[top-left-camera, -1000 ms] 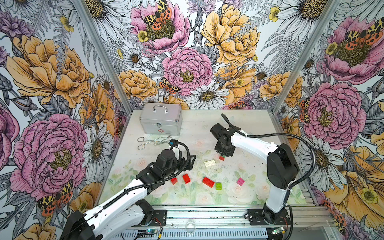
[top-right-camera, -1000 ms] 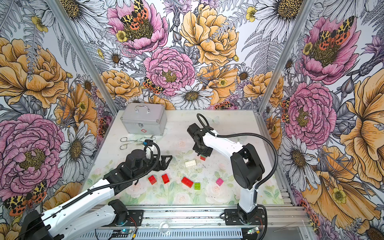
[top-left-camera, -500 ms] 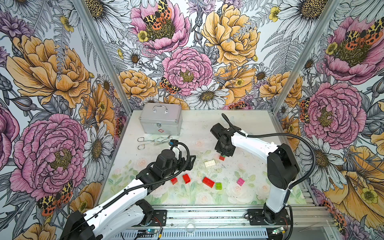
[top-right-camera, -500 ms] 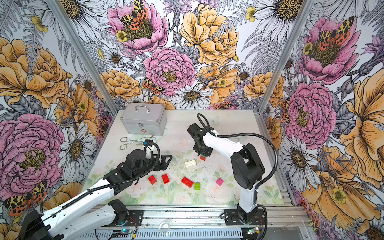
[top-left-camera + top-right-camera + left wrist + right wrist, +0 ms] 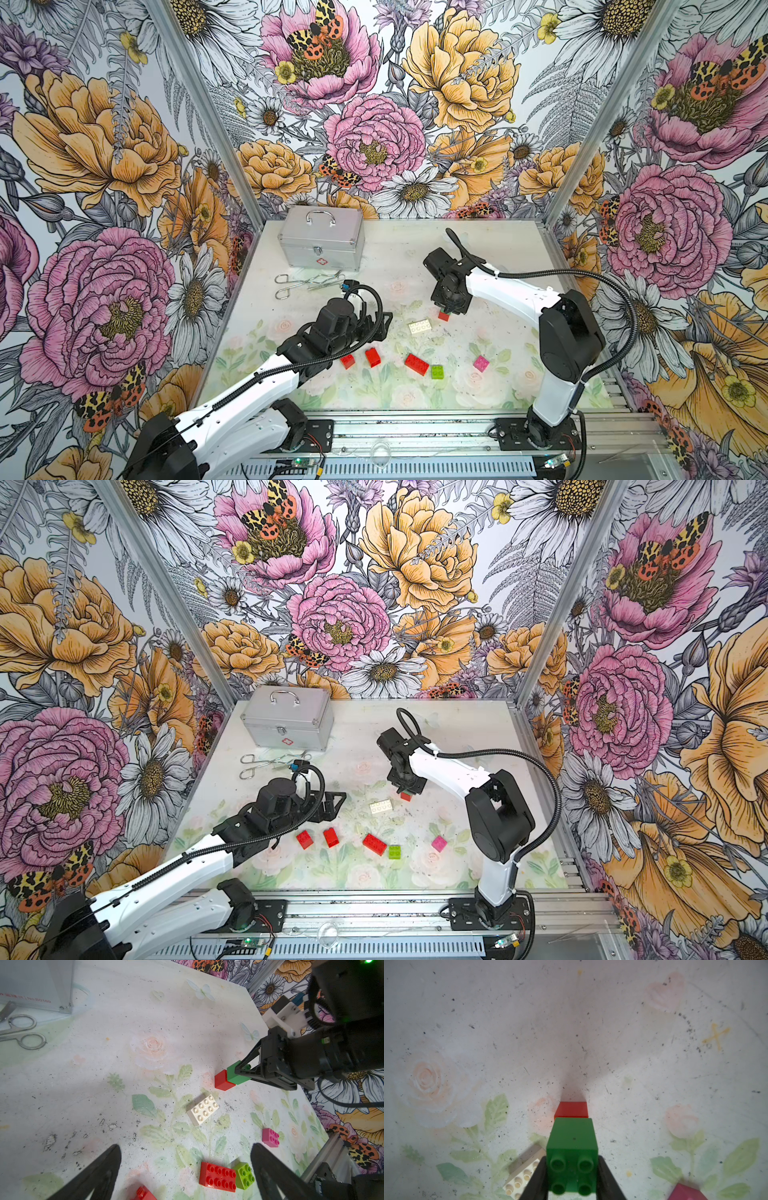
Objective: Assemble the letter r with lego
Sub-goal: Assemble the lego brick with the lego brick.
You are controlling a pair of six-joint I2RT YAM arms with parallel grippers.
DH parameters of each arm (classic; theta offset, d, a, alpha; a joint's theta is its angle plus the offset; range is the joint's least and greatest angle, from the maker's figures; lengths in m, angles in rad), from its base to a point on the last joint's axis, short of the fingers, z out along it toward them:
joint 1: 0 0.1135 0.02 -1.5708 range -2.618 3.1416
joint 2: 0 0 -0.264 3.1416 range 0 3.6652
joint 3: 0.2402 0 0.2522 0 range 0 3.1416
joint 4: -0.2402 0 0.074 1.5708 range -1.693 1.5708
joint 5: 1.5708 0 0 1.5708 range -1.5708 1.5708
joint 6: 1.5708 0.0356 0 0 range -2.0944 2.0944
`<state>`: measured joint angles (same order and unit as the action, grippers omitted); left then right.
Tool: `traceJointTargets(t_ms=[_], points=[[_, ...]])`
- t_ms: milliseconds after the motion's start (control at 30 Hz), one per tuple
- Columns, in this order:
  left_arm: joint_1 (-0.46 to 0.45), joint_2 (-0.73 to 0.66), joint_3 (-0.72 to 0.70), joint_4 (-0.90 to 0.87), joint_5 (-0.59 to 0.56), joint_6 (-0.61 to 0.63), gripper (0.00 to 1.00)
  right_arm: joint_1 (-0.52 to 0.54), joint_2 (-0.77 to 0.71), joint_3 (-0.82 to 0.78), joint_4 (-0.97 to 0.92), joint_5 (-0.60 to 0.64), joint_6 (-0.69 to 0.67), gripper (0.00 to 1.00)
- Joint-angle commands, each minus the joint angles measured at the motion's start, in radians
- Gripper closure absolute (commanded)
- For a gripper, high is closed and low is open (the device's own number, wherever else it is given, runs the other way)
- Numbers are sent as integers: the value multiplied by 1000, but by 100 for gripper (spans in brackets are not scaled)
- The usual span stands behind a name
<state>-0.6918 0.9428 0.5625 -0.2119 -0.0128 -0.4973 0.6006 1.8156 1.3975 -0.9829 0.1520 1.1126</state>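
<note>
Bricks lie scattered over the near half of the table (image 5: 399,257) in both top views: two short red bricks (image 5: 372,357), a long red brick (image 5: 417,364) just beside a lime brick (image 5: 436,372), a pink brick (image 5: 481,363) and, farther back, a white brick (image 5: 419,326). We see the right gripper (image 5: 447,308) pointing down just behind the white brick, with a small red brick (image 5: 444,316) showing beneath it. The left gripper (image 5: 382,326) hangs spread wide and empty, behind the short red bricks and beside the white brick. A metal case (image 5: 320,241) and a scissors-like tool (image 5: 305,282) sit at the back left. From the left wrist we find the left fingers (image 5: 104,1167) far apart with nothing between them. Across the table the right gripper clamps a green brick (image 5: 234,1076), which is joined to the small red brick, both held above the table. From the right wrist we look along the right gripper's jaws: they pinch the green brick by its sides, studs facing the camera, with the small red brick directly beyond it and the white brick close by.
</note>
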Motion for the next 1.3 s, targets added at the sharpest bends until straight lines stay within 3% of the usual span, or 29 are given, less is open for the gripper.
traceJointTargets(t_ms=[0, 567, 967, 1267], points=[[-12, 4, 23, 18, 9, -2, 1, -11, 61, -47, -13, -22, -28, 78], [-18, 16, 37, 19, 7, 7, 1, -8, 54, -18, -19, -43, -41, 77], [-17, 11, 40, 20, 4, 19, 1, -11, 97, 67, -131, 2, -74, 77], [-17, 1, 44, 17, 13, 22, 1, -10, 34, 83, -166, 29, -66, 77]])
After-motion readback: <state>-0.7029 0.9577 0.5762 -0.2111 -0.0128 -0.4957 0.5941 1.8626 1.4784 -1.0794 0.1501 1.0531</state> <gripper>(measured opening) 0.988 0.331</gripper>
